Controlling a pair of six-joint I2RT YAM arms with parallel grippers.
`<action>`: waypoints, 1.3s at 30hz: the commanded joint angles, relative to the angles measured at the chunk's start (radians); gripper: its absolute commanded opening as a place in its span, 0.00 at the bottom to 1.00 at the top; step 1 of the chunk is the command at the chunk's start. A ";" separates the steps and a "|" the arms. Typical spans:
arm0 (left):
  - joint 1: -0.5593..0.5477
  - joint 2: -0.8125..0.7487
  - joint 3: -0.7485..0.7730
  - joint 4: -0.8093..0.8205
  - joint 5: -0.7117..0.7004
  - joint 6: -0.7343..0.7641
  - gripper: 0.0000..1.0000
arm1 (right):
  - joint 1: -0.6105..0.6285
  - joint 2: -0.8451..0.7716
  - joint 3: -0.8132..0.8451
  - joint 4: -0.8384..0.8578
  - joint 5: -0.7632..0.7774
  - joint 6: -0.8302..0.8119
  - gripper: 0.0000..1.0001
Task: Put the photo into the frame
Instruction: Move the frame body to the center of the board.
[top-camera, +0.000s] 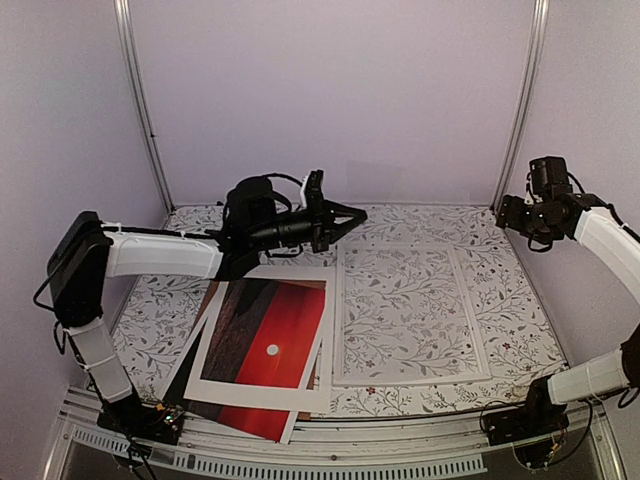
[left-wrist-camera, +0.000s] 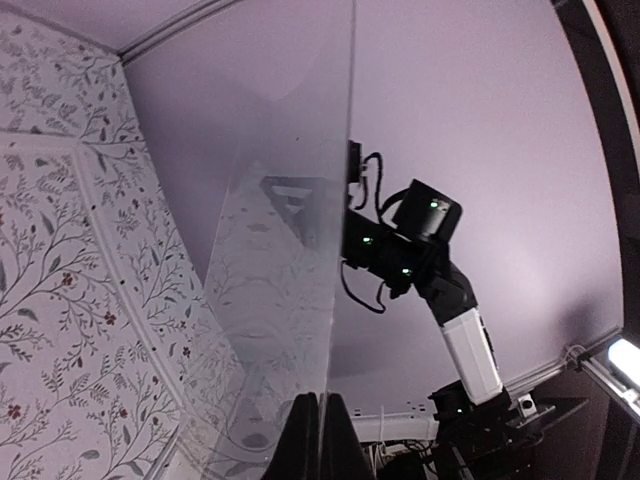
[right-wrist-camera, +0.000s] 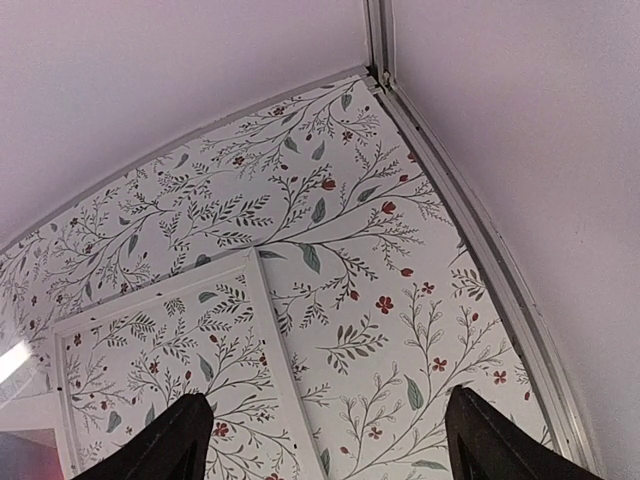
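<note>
Fingers of the left gripper are pressed together on the lower edge of a clear sheet. The sheet stands upright out of them and carries a faint reflection of the floral pattern. In the top view this gripper hangs over the far middle of the tabletop, close to the far left corner of the frame. The right gripper is spread wide and grips nothing. It is held up in the air at the far right, and its camera looks down on the far right corner of the tabletop. The frame lies flat a little right of the middle, with the floral surface showing through its opening. The photo lies flat just left of the frame, on the near left part of the tabletop. Its red sky and small white sun show through the window of a white mat laid over it. The mat sits askew, and a red and dark corner pokes out from under it at the near edge. Whether the mat's right edge touches the frame's left rail or only lies beside it, I cannot tell.
</note>
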 joint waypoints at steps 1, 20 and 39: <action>0.010 0.175 -0.058 0.099 -0.018 -0.119 0.00 | -0.001 0.008 0.016 -0.018 0.004 -0.023 0.84; 0.023 0.280 -0.017 -0.252 -0.132 0.248 0.00 | 0.001 0.112 -0.113 0.059 -0.171 -0.025 0.82; 0.028 0.268 -0.066 -0.003 -0.097 0.432 0.00 | 0.001 0.283 -0.173 0.195 -0.348 -0.037 0.81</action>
